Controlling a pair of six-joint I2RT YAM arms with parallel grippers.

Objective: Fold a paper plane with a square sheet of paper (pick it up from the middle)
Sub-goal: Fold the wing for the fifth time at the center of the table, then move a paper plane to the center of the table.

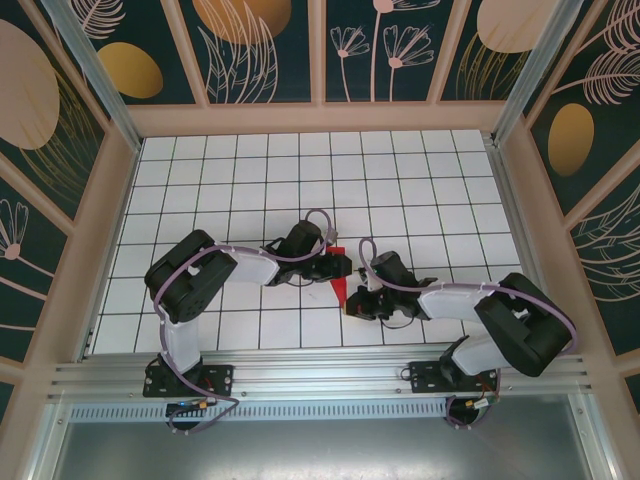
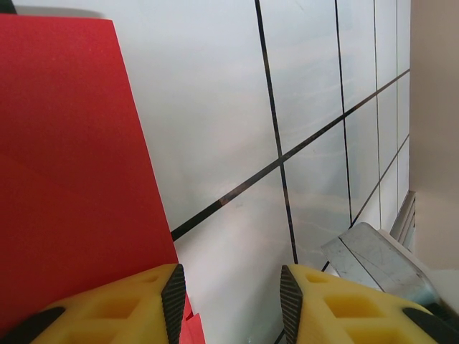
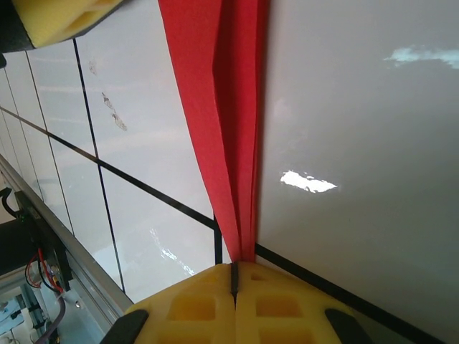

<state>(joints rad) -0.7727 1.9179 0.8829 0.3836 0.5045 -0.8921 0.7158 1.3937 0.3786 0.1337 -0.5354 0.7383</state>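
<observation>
The folded red paper [image 1: 338, 278] sits at the near middle of the white gridded table [image 1: 400, 180], a narrow wedge between the two arms. The right end effector [image 3: 233, 276] is clamped on the paper's pointed end, with the layers pinched between yellow fingers. The left end effector [image 2: 228, 295] has its jaws apart over bare table, and one finger [image 2: 107, 308] overlaps the paper's edge. Leaf-patterned walls [image 1: 260, 40] enclose the table. A metal rail [image 1: 320, 375] runs along its near edge.
</observation>
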